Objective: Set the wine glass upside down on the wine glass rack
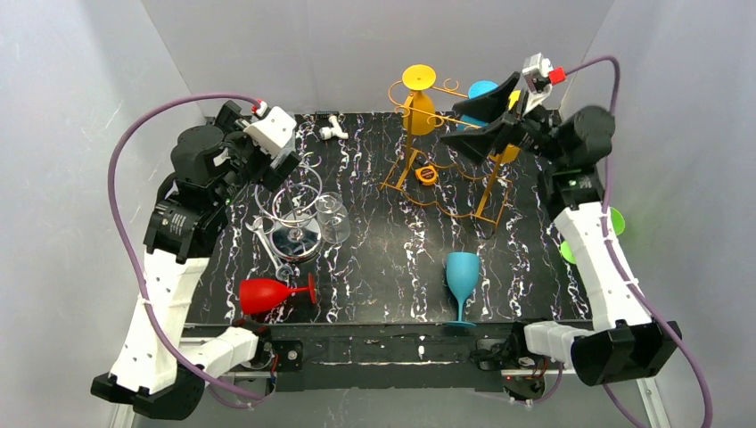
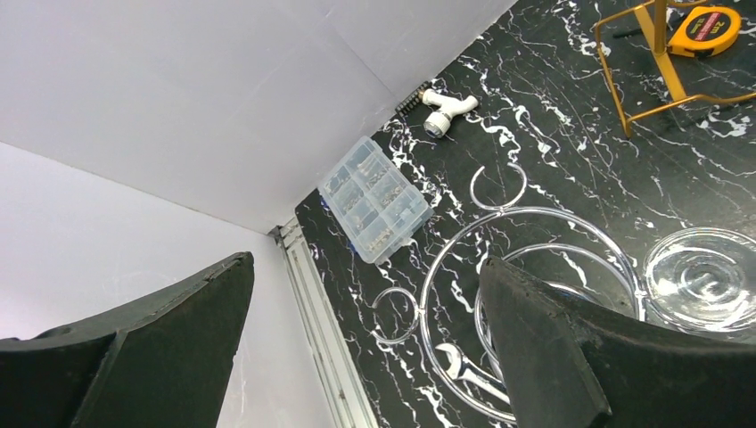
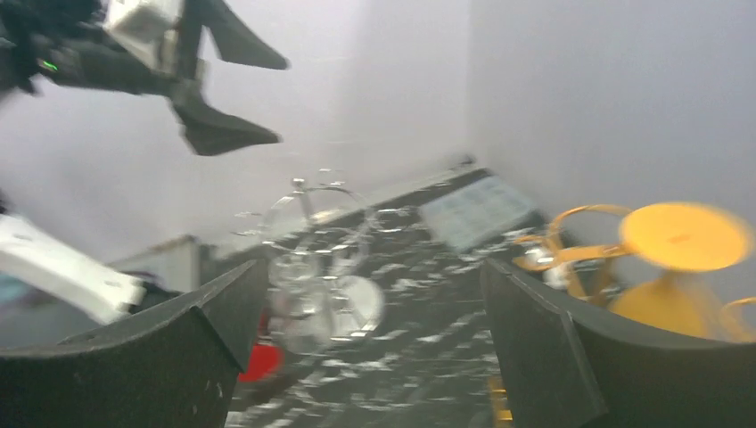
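Observation:
The orange wire wine glass rack stands at the back of the table. A yellow wine glass hangs upside down on it, foot on top, and shows blurred in the right wrist view. A blue glass is half hidden behind my right gripper, which hovers open and holds nothing beside the rack's top. A teal wine glass lies on its side near the front edge. A red wine glass lies on its side at the front left. My left gripper is open and empty at the back left.
A chrome ring rack with a clear glass stands under the left gripper, a wrench beside it. A clear parts box, a white fitting and a tape measure lie at the back. A green wine glass stands near the right edge.

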Robot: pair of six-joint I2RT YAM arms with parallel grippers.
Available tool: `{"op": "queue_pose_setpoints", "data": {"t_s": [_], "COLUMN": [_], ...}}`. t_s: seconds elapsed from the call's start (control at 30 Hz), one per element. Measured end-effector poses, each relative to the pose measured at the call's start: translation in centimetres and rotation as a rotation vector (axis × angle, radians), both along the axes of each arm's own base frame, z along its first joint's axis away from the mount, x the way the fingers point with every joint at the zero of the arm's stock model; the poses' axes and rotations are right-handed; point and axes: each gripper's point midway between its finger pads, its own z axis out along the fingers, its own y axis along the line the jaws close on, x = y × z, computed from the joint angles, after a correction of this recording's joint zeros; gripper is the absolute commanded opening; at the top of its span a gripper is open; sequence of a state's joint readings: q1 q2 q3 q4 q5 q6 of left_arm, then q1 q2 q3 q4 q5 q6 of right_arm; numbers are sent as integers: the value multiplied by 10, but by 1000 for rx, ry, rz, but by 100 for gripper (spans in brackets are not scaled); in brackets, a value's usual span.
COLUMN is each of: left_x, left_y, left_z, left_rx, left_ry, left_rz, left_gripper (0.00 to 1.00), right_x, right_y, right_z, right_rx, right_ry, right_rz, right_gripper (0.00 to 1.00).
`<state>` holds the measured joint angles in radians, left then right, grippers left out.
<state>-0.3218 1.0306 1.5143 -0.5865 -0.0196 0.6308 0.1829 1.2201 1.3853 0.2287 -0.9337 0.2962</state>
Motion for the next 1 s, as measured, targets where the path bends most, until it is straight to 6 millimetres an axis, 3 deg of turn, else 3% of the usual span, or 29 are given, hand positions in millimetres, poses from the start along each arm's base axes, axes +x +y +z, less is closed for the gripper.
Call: {"op": "queue_pose_setpoints", "data": {"t_s": [0.17, 0.3, 0.4, 0.53, 0.77, 0.87, 1.0], "left_x": [-6, -12, -19, -26, -32, -33, -34], "left_y": [0, 0, 2, 4, 2, 0, 0], "left_z": [11, 19, 19, 20, 19, 18, 16], "left_rx": [-51, -88, -100, -107, -115, -116, -115], "left_ry": [-2, -17, -11, -9, 0, 5, 13], "left_rz": [10, 13, 14, 14, -5, -11, -14], "left_gripper": [98, 98, 98, 98, 98, 98, 98], "right_x": [-26, -37, -63, -77, -74, -79, -98], "right_y": [13, 23, 23, -6, -65, -73, -73], "right_z": [-27, -68, -96, -139, -245, -292, -334], "right_rx": [171, 122, 16, -87, -400, -559, -741], "right_ry": [311, 502, 562, 642, 889, 966, 990], "right_rz": [116, 15, -96, -295, -658, -716, -722], "right_gripper": [98, 98, 98, 98, 98, 98, 98]}}
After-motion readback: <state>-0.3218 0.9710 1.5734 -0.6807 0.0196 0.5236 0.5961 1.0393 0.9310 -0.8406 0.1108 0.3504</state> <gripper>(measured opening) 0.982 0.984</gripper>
